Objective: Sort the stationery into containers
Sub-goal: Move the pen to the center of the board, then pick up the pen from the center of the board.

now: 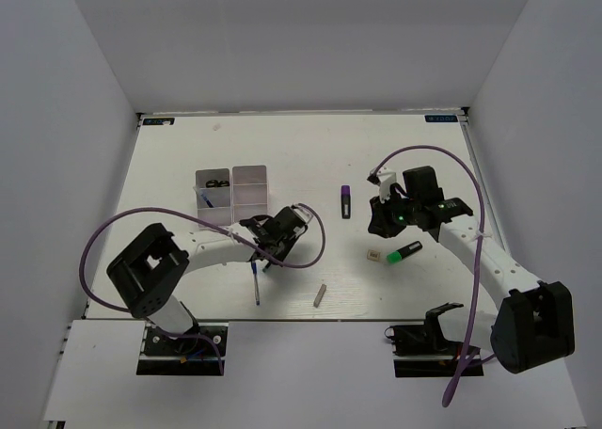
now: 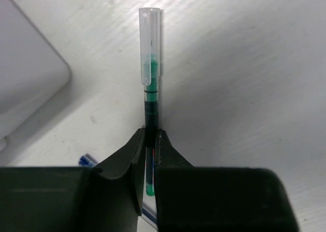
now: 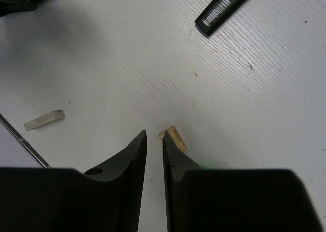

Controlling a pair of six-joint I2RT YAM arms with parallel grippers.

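Observation:
My left gripper (image 1: 276,236) is shut on a thin pen with green ink and a clear cap (image 2: 151,89), held just off the near right corner of the white divided tray (image 1: 246,209). Black-handled scissors (image 1: 216,181) and a blue pen (image 1: 205,199) lie in the tray's left compartments. Another blue pen (image 1: 257,284) lies on the table below the left gripper. My right gripper (image 3: 154,135) is nearly shut and empty, its tip beside the tiny beige cube (image 3: 174,137). The purple marker (image 1: 346,201), green highlighter (image 1: 406,251) and short grey stick (image 1: 321,294) lie loose. No pink-white block shows.
The tray's rounded corner (image 2: 30,84) fills the left of the left wrist view. White walls enclose the table on three sides. Purple cables arc over both arms.

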